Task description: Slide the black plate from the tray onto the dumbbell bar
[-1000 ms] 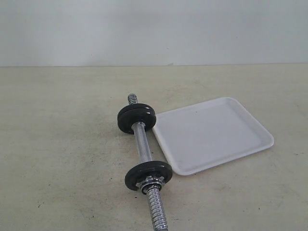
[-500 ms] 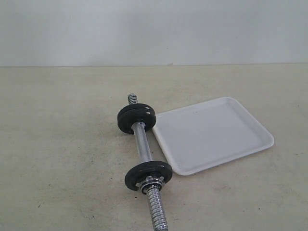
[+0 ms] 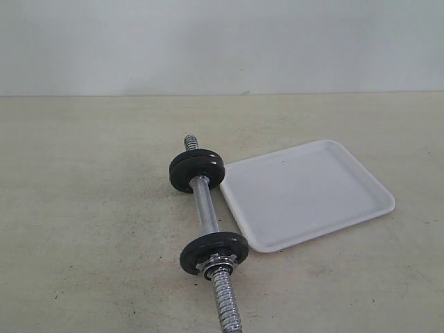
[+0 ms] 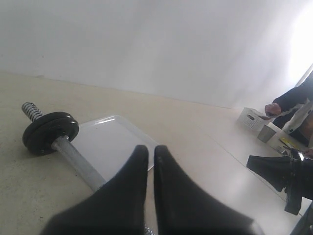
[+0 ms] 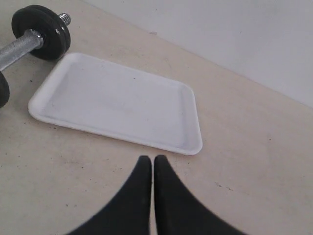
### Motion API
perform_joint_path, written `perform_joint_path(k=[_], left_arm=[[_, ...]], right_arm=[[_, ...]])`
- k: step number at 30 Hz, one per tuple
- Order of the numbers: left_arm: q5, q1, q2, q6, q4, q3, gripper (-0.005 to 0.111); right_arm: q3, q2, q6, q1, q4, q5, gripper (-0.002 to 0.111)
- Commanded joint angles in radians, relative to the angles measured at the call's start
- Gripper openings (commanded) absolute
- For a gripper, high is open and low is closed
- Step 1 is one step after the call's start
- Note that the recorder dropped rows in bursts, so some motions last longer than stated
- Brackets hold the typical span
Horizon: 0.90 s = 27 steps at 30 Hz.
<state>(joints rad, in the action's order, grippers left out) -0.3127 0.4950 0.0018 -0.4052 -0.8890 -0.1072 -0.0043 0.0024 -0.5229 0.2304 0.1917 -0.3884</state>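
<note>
while end effectors [image 4: 150,149] [image 5: 148,159] sit clenched, round black plate [image 3: 198,172] on chrome dumbbell bar [image 3: 205,211]

One dumbbell bar [image 3: 205,208] lies on the counter [image 3: 83,208], with one white tray [image 3: 309,191] beside it. Three black plates ride the bar. Two are pressed together as a pair [image 3: 197,171] at the end nearer the counter's far edge, and a single one [image 3: 214,252] sits toward the near edge. One silver collar nut [image 3: 219,263] shows (just outside the single plate). There are two black pincers: the left pincer [image 4: 150,149] and the right pincer [image 5: 150,159]. Away off the counter stand one white basket [image 4: 252,119] and one box [image 4: 265,133].
</note>
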Motion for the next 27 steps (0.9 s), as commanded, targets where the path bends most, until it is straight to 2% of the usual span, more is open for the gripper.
perform_joint_path(k=[1,5,10,13,24,25,27], left_arm=[[0.009,0.005,-0.002,-0.008,-0.004,0.006,0.004],[0.009,0.005,-0.002,-0.008,-0.004,0.006,0.004],[0.009,0.005,-0.002,-0.008,-0.004,0.006,0.004],[0.009,0.005,-0.002,-0.008,-0.004,0.006,0.004],[0.013,0.005,-0.002,-0.008,-0.004,0.006,0.004],[0.013,0.005,-0.002,-0.008,-0.004,0.006,0.004],[0.013,0.005,-0.002,-0.008,-0.004,0.006,0.004]], right_arm=[[0.004,-0.002,-0.007,-0.001,0.003,0.009,0.000],[0.004,-0.002,0.021,-0.001,-0.010,0.035,0.000],[0.004,-0.002,0.329,-0.001,-0.104,0.047,0.000],[0.004,-0.002,0.607,-0.001,-0.220,0.057,0.000],[0.004,-0.002,0.632,-0.001,-0.226,0.048,0.000],[0.004,-0.002,0.632,-0.023,-0.226,0.048,0.000],[0.004,-0.002,0.632,-0.128,-0.213,0.046,0.000]])
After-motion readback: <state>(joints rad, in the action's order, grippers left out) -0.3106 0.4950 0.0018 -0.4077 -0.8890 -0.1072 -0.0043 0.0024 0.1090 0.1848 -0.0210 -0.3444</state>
